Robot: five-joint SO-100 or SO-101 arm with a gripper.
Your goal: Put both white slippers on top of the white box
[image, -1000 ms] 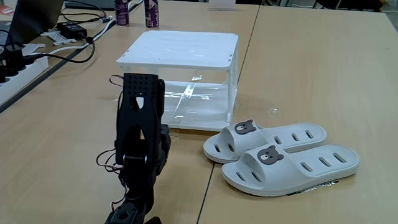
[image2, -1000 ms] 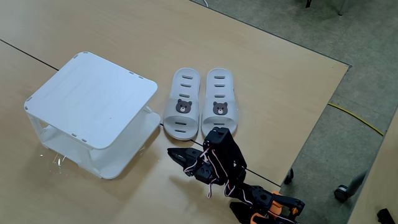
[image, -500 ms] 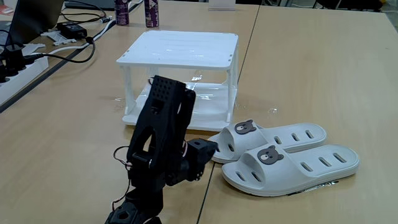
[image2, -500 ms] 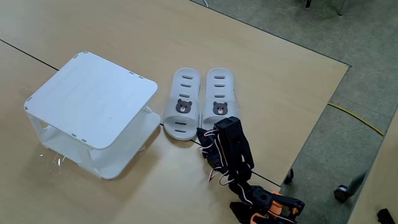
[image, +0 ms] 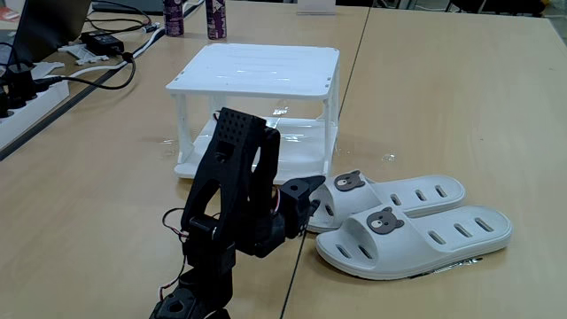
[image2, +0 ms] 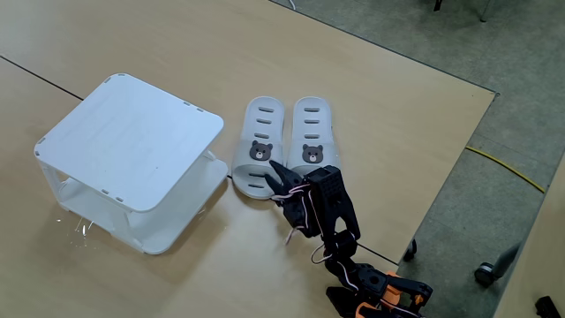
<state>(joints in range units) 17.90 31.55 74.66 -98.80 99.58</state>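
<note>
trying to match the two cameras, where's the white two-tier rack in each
A fixed view: the white plastic two-tier rack with solid top stands upper centre, behind the black arm.
Another fixed view: the rack sits at left.
Shared landmark: the pair of white rubber bear-badge slippers beside it.

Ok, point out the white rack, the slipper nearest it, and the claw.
white rack (image2: pixel 132 141), fixed view from above, solid top.
near slipper (image2: pixel 261 124), same view, heel end.
claw (image2: pixel 279 172), same view, between fingertips.

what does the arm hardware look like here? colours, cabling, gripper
All-black arm, blocky printed links; the upper link has a grid of small holes. Loose thin wires, red and white among them, run along it. Orange parts show at the base. The gripper has black pointed fingers.
</note>
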